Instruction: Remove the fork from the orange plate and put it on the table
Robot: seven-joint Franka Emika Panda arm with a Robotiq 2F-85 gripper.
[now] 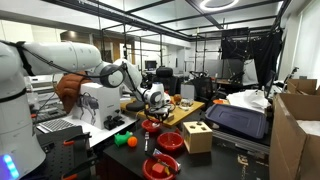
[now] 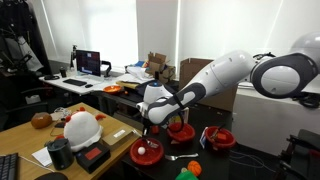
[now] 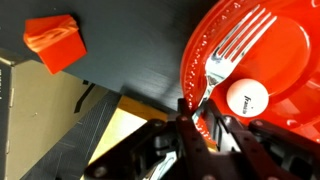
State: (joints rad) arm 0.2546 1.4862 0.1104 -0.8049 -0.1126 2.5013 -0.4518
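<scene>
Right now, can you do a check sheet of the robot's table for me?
Surface: dark table, partly bare.
Job's things: fork lies on the orange plate, next to a white ball.
Clutter: orange block, wooden cube, more red dishes, green object.
Gripper: gripper is low at the fork's handle; nearly shut, gripping it.
Cables: black ones along the robot arm.
Surroundings: desk with a monitor, cardboard boxes.
</scene>
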